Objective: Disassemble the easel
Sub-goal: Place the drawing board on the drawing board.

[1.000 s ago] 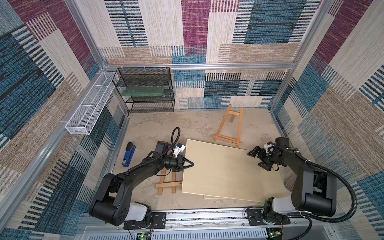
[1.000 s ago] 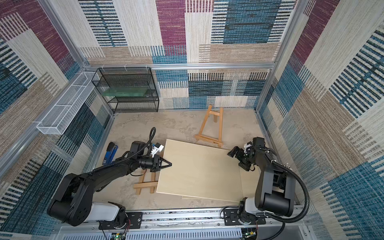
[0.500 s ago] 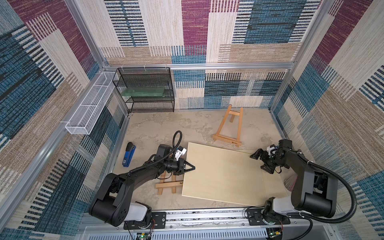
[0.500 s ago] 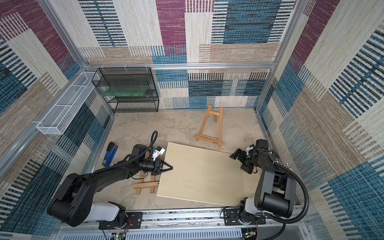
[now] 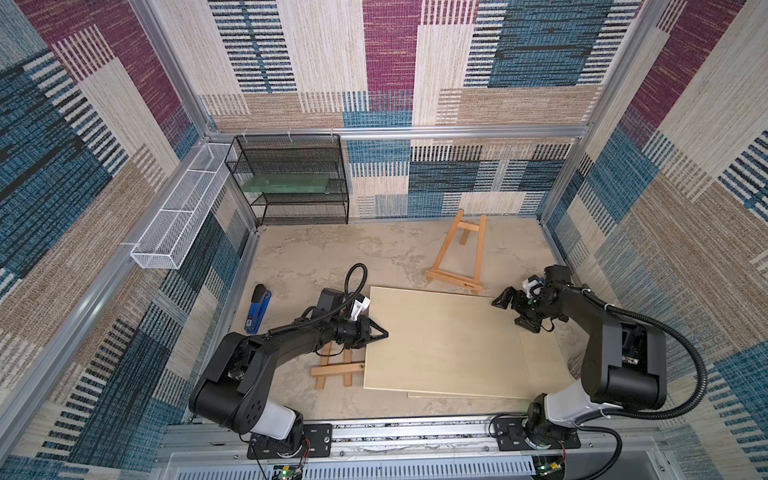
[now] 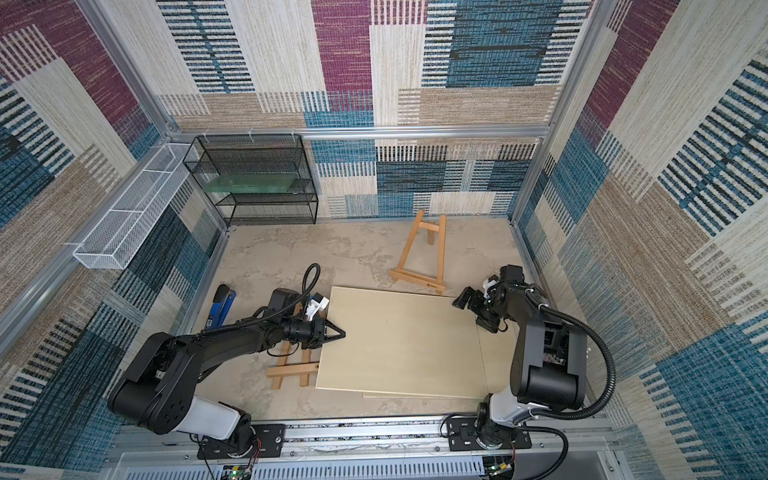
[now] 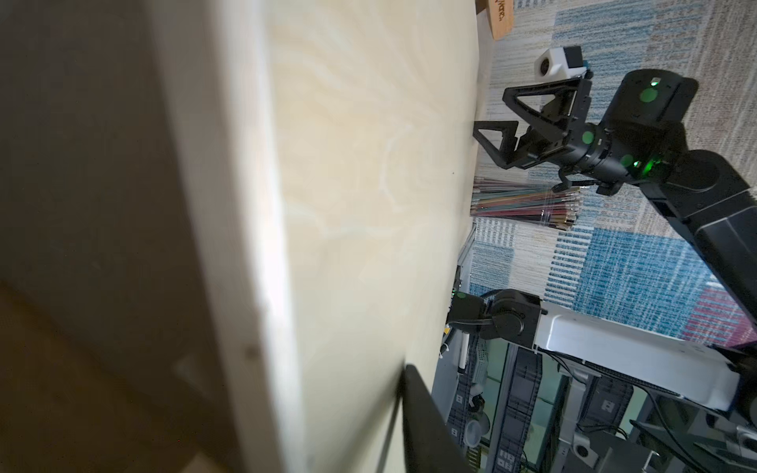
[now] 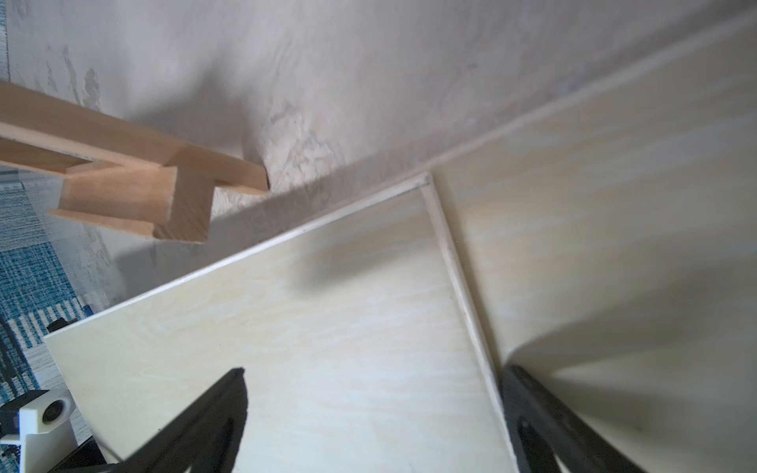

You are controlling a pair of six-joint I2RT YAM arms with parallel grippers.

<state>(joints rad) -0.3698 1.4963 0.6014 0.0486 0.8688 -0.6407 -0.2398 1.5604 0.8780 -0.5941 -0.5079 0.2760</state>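
The left gripper [image 5: 381, 333] reaches over the left edge of the upper board [image 5: 440, 340], one finger above the pale face, the other hidden beneath the board. The left wrist view shows one finger [image 7: 418, 409] over that face and hides the other, so I cannot tell whether it pinches the board. Under the left arm, just beside the upper board's left edge, the flat easel [image 5: 336, 368] lies on the table [image 5: 332, 257]. Its crossbar meets that edge, touching it or tucked beneath, I cannot tell which.

The right gripper [image 5: 513, 311] hovers at the upper board's far right corner, jaws spread wide with nothing between them. In the right wrist view one finger hangs over the upper board and the other over the lower board [image 8: 614, 204], which sticks out from under the upper board along its right and near edges.

The standing easel [image 5: 453, 279] stands upright just beyond the upper board's far edge — near the right gripper but apart from it. A blue stapler [image 5: 259, 305] lies well off the upper board's left edge, beyond the flat easel.
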